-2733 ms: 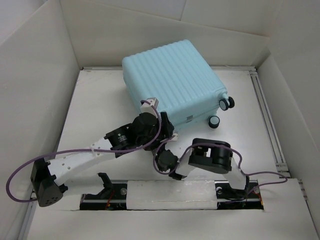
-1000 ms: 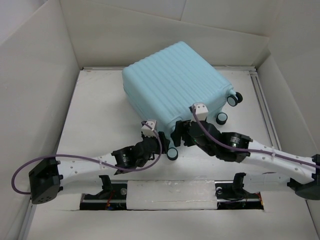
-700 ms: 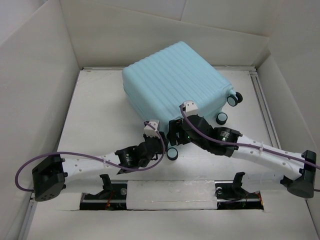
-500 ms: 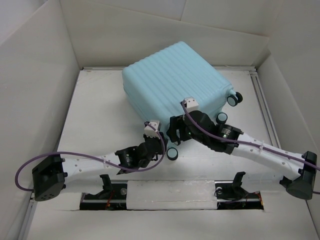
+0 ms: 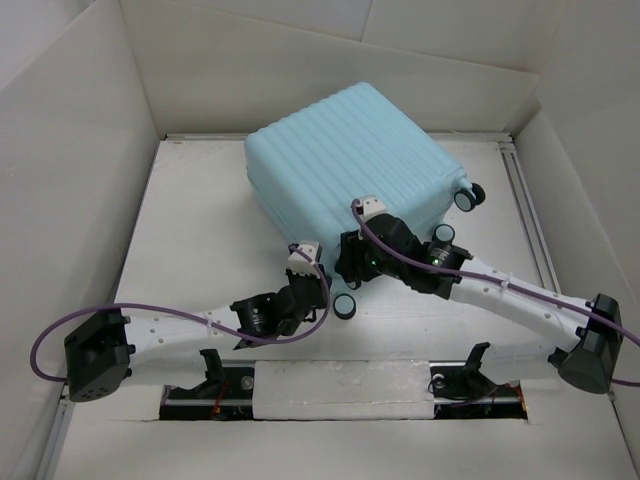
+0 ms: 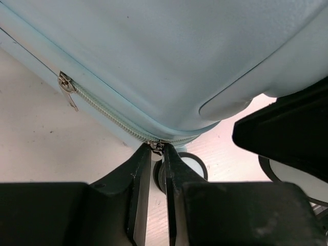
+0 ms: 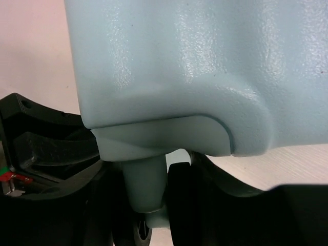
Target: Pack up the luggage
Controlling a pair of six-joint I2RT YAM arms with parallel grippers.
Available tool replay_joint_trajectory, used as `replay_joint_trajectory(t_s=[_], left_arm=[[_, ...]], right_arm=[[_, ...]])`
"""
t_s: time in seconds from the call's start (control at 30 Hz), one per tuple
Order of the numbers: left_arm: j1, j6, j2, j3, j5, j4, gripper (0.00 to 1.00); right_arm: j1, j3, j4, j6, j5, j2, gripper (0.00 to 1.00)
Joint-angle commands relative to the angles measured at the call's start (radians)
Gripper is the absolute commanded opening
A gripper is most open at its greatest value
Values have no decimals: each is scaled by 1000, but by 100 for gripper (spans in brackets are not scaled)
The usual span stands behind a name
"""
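The luggage (image 5: 350,160) lies closed on the table, ribbed pale aqua shell up. At its near corner my left gripper (image 5: 322,283) is shut, and in the left wrist view its tips (image 6: 157,149) pinch a metal zipper pull (image 6: 157,146) on the zipper seam. A second zipper pull (image 6: 65,87) hangs further left. My right gripper (image 5: 346,280) reaches the same corner from the right. In the right wrist view its jaws (image 7: 159,205) are closing round the aqua caster stem (image 7: 145,184) and black caster wheel (image 7: 179,205).
Two more caster wheels (image 5: 443,234) (image 5: 466,197) stick out on the luggage's right side. White walls (image 5: 80,180) enclose the table (image 5: 200,230) on three sides. A metal rail (image 5: 530,220) runs along the right edge.
My left gripper's jaws have closed on the zipper pull. The right arm has shifted left onto the near corner, and its jaws have opened and are now closing round the caster. The luggage has stayed put over the last second.
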Motion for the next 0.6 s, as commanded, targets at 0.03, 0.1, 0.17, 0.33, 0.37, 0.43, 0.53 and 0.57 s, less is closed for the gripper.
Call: replay_joint_trajectory(t_s=[0.03,0.1,0.17,0.33,0.37,0.43,0.53,0.57], left_arm=[[66,17,-29,-25,-106,6,0],[66,17,-29,-47,-106,18,0],[66,17,-29,-47,-106,18,0],[66,39,-17,-36,-79,47,7],[66,39,0,-27,-79,47,16],[66,48,21,-12,-79,47,37],[66,48,67,30,-89,24,53],[66,48,77,30,-89,13,53]], right_arm=[[-30,-8,-4,-34,-14,5,28],[-30,-20,-4,-34,-14,-21,10],[-30,-29,-4,-34,-14,-38,1],[-30,-29,-14,-34,-25,-73,0],[-30,-29,-14,-34,-25,-73,0],[-30,-29,-14,-34,-53,-84,0],[-30,-29,-14,-34,-53,-94,0],[-30,-29,-14,-34,-62,-94,0]])
